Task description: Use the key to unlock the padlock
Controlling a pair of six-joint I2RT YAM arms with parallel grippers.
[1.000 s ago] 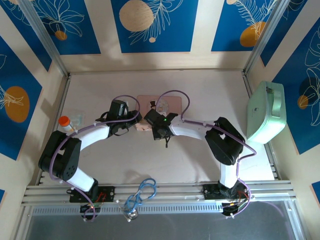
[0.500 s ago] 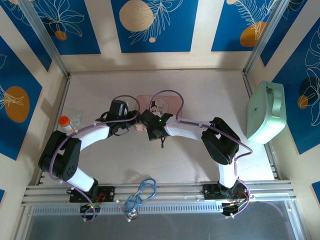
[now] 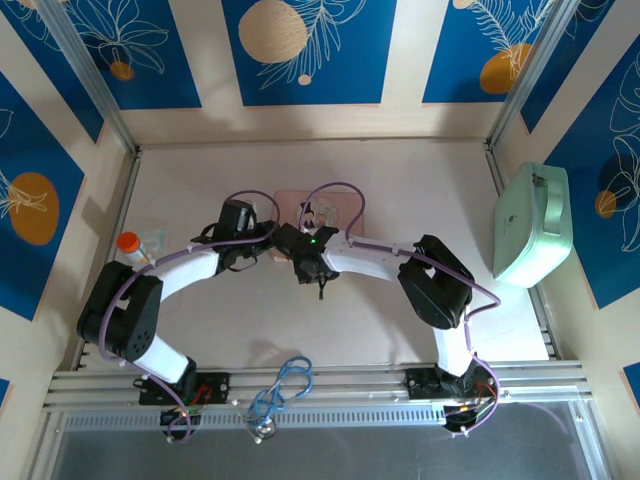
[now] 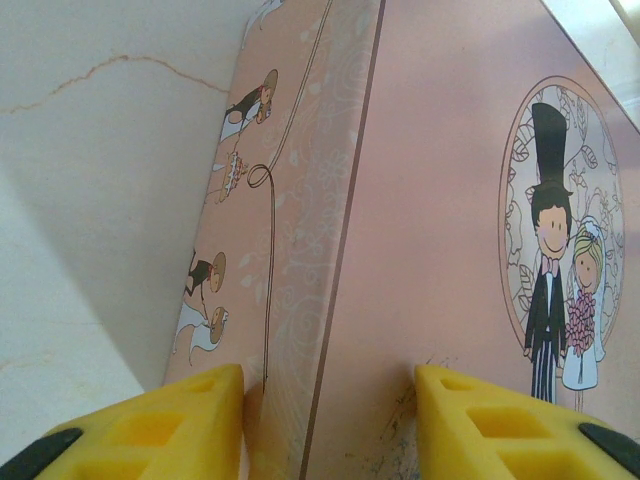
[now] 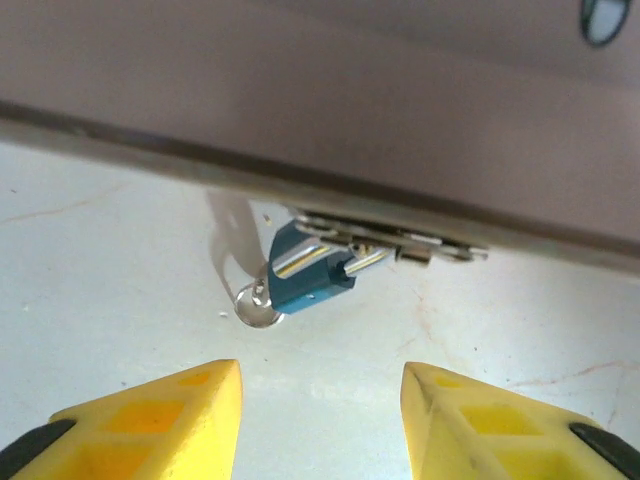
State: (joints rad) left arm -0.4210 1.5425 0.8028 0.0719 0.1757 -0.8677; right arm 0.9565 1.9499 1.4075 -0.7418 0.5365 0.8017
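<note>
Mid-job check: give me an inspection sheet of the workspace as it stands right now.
Surface: pale table, no spills seen.
Job's things: blue padlock hanging from the hasp of the pink box; silvery round piece at its base, possibly the key.
Clutter: orange-capped vial, mint case, blue cord.
Tools: left tool open astride the box's edge; right tool open, short of the padlock.
Cables: purple cables looped along both arms.
Surroundings: blue patterned wall panels.
</note>
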